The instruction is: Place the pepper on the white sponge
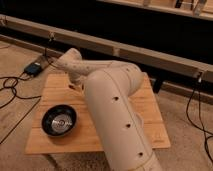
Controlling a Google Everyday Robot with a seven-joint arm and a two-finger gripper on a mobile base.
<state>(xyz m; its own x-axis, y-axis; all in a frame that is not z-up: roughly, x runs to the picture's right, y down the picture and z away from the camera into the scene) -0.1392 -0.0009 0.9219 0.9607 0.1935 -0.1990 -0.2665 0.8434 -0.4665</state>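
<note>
My arm (pixel 112 110) fills the middle of the camera view, rising from the bottom, bending over the wooden table (pixel 150 125) and reaching back to the left. The gripper (pixel 76 86) hangs under the wrist at the table's far left part, mostly in view beside the arm. The pepper is not visible. The white sponge is hidden behind the arm.
A black bowl (pixel 59 121) with a shiny inside sits on the table's front left. Cables and a small blue box (pixel 34 67) lie on the floor to the left. A long low rail (pixel 165 57) runs behind the table.
</note>
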